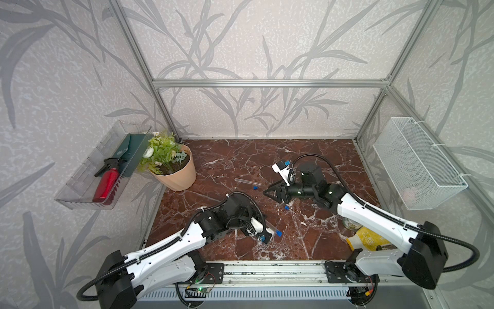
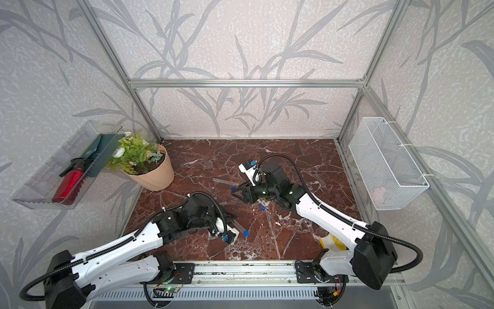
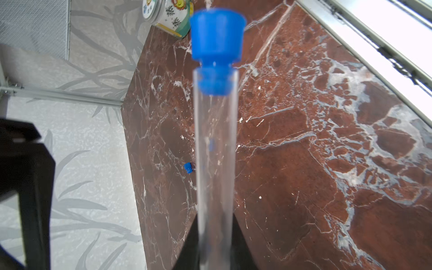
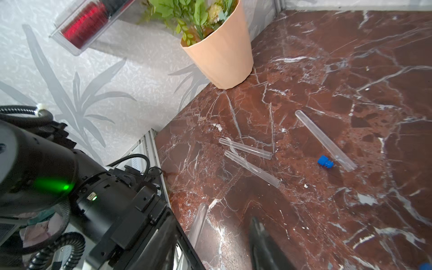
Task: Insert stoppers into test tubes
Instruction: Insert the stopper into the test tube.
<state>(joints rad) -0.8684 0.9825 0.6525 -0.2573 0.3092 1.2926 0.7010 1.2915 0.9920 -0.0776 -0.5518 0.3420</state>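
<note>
Clear smooth tube [image 3: 215,152], glossy marbled tabletop [image 3: 304,163]

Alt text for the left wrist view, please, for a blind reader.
A clear test tube, clamped in the left gripper, points away from the camera with a blue stopper pushed into its mouth. Behind it is a red-brown marble table with one loose stopper and a patterned jar near the wall.

Leaf-patterned walls [image 1: 267,40], red marble floor [image 1: 320,149]

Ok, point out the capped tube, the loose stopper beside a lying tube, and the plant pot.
capped tube [image 3: 216,182]: left wrist view, glass shaft.
loose stopper [image 4: 325,161]: right wrist view, its middle.
plant pot [image 4: 219,56]: right wrist view, side wall.
</note>
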